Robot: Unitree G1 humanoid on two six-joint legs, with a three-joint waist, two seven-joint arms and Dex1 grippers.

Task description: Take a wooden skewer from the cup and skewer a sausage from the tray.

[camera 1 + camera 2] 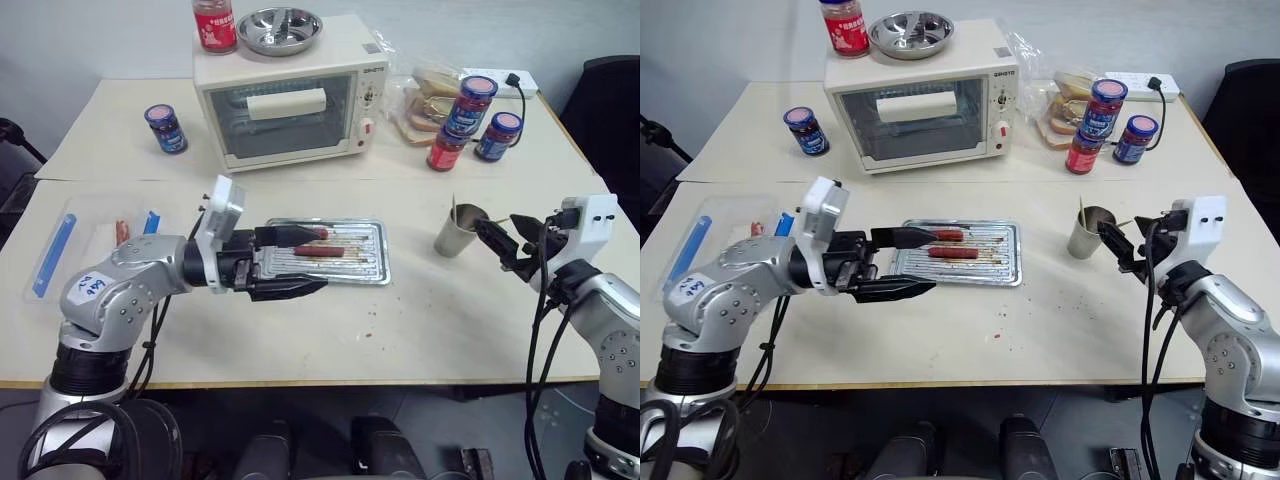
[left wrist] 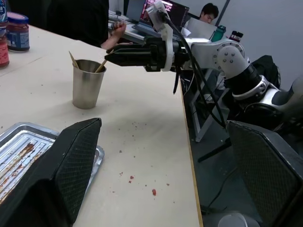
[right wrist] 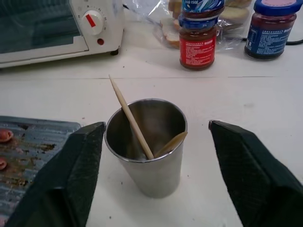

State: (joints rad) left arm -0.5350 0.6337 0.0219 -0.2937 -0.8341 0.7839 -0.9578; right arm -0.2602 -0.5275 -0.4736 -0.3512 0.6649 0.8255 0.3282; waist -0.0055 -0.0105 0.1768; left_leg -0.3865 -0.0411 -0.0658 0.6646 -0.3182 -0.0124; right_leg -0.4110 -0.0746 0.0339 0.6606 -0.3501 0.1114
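Observation:
The metal tray (image 1: pixel 368 252) lies mid-table with two reddish-brown sausages (image 1: pixel 320 252) on its left half. My left gripper (image 1: pixel 312 262) hovers level over the tray's left end. It is open, one finger above the sausages and one at the near rim, and holds nothing. The grey cup (image 3: pixel 147 156) stands to the right of the tray. A wooden skewer (image 3: pixel 130 118) leans in it and sticks out above the rim. My right gripper (image 1: pixel 490 244) is open just right of the cup. Its fingers (image 3: pixel 66 179) flank the cup without touching it.
A white toaster oven (image 1: pixel 290 95) stands behind the tray with a steel bowl (image 1: pixel 280 30) and a red jar (image 1: pixel 215 25) on top. Several jars (image 1: pixel 470 110) and bagged bread (image 1: pixel 425 100) sit far right. A clear box with blue things inside (image 1: pixel 60 250) is at the left. People sit beyond the table (image 2: pixel 208 12).

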